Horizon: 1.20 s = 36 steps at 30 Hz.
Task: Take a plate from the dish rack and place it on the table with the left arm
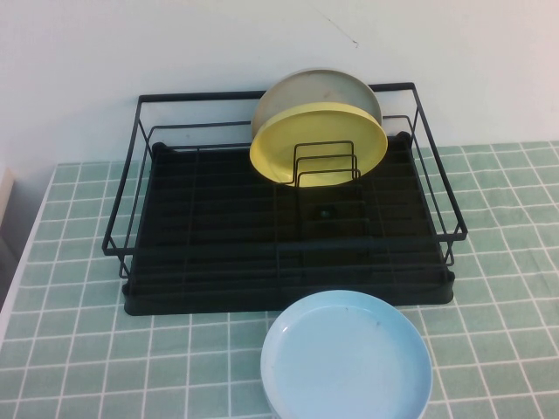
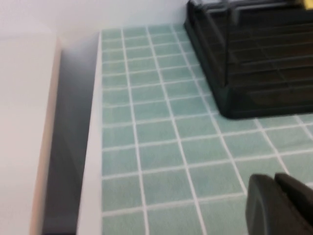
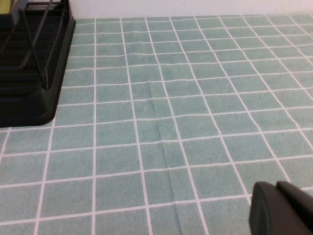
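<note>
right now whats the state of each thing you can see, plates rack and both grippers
blue plate: flat on the table, outside and in front of the dish rack
yellow plate: on edge in the rack's wire divider
pale plate: on edge behind the yellow one
left gripper: above bare tiles, holding nothing
right gripper: above bare tiles, holding nothing

A plain white wall (image 1: 175, 44) rises behind, evenly lit, with a faint crack.
</note>
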Each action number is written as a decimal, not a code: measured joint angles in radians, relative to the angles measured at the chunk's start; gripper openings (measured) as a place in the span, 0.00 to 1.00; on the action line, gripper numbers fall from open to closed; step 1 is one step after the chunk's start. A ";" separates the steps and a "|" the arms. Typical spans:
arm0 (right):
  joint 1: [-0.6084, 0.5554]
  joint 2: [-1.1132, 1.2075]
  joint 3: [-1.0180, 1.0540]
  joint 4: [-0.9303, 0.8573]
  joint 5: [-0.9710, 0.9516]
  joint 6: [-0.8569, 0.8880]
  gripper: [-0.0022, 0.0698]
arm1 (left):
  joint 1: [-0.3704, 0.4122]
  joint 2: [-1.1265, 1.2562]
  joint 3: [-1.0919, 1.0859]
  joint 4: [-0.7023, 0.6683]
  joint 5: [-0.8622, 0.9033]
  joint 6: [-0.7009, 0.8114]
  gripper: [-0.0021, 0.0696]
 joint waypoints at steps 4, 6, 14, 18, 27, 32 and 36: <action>0.000 0.000 0.000 0.000 0.000 0.000 0.03 | 0.041 0.000 0.004 0.000 -0.018 -0.081 0.03; 0.000 0.000 0.000 0.000 0.000 0.000 0.03 | 0.048 0.000 0.004 0.004 -0.014 -0.107 0.03; 0.000 0.000 0.000 0.000 0.000 0.000 0.03 | 0.048 0.000 0.004 0.029 -0.014 -0.126 0.03; 0.000 0.000 0.000 0.000 0.000 0.000 0.03 | 0.048 0.000 0.004 0.031 -0.014 -0.126 0.03; 0.000 0.000 0.000 0.000 0.000 0.000 0.03 | 0.048 0.000 0.004 0.033 -0.014 -0.126 0.03; 0.000 0.000 0.000 0.000 0.000 0.000 0.03 | 0.048 0.000 0.004 0.033 -0.014 -0.126 0.03; 0.000 0.000 0.000 0.000 0.000 0.000 0.03 | 0.048 0.000 0.004 0.033 -0.014 -0.126 0.03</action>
